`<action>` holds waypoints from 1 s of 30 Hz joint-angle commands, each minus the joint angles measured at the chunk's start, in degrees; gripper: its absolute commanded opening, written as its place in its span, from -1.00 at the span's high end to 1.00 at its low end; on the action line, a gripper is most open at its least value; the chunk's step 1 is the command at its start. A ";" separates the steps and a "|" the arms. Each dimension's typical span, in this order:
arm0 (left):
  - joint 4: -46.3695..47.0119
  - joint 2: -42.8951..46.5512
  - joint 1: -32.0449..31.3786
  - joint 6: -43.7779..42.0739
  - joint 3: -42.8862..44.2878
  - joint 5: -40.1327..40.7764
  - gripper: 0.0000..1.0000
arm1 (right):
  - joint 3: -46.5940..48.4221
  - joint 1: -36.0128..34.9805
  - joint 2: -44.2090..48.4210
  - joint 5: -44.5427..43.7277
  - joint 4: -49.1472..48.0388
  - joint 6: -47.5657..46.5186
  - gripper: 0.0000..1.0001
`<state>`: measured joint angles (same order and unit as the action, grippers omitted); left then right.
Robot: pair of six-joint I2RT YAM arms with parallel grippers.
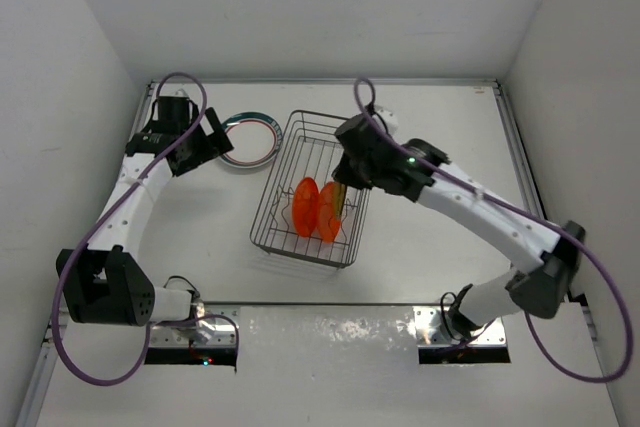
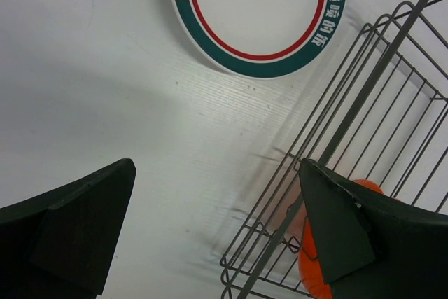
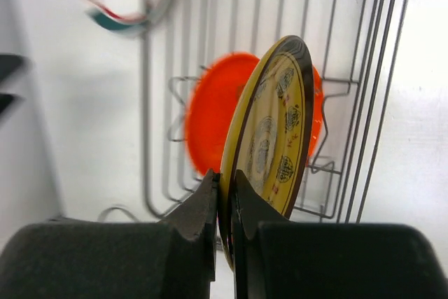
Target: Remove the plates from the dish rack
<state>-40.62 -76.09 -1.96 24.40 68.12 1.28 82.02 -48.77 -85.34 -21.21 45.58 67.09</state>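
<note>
So the right fingers (image 3: 196, 218) are pinched on the yellow plate's (image 3: 276, 124) rim. It's raised off the floor of the dish rack (image 3: 145, 103), right of the orange plates (image 1: 308, 205). I'd lift straight up and clear the tines before swinging. The left fingers (image 2: 84, 208) are spread wide, holding nothing.

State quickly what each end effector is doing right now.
Left end effector: open, holding nothing.
Right end effector: shut on the yellow plate.
</note>
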 commanded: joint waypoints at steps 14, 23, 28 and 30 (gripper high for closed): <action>-5.87 -1.07 -6.83 -5.07 9.49 6.19 -1.00 | 8.85 32.49 -14.66 -7.00 8.38 -27.44 0.92; -7.80 -0.46 -7.71 -6.47 8.43 6.19 -1.00 | 22.28 35.94 -33.05 -4.01 10.04 -31.93 0.22; -8.07 -0.46 -7.80 -6.30 8.35 7.77 -1.00 | 26.52 29.63 -25.77 -2.86 9.17 -32.81 -0.60; -8.07 -0.55 -7.89 -6.21 8.43 8.39 -1.00 | 26.70 23.68 -21.39 -1.91 9.52 -30.72 -0.60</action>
<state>-49.21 -78.00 -9.34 18.72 76.16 7.94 104.92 -16.78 -116.27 -24.03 54.98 35.48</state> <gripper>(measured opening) 0.999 0.796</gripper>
